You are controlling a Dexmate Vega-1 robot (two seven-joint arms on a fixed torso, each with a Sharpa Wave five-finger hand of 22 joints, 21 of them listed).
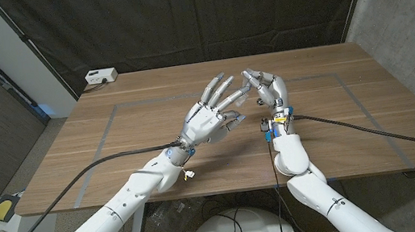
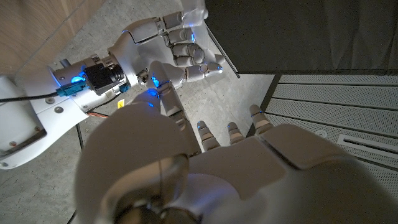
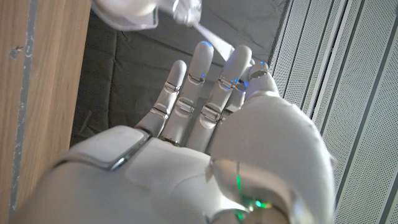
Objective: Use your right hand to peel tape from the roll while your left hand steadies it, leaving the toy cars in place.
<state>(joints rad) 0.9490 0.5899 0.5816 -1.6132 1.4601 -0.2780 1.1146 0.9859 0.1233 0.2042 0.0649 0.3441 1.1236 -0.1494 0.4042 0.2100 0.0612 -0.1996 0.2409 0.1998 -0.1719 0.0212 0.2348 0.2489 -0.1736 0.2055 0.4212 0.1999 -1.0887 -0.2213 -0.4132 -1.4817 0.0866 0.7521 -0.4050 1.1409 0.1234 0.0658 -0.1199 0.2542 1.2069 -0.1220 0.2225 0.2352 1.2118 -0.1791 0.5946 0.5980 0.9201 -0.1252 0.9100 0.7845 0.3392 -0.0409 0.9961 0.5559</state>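
Hands number two: left hand and right hand hover mid-table, left fingers spread, right fingers pinching clear tape, fingertips near.

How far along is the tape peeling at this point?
Done: nothing I can confirm. In hand: the left robot hand and right robot hand are raised over the wooden table, fingertips nearly meeting; the right one holds clear tape. Left: apparently the peeling itself.

White left hand and right hand — brown wooden table, grey taped lines — black curtain.
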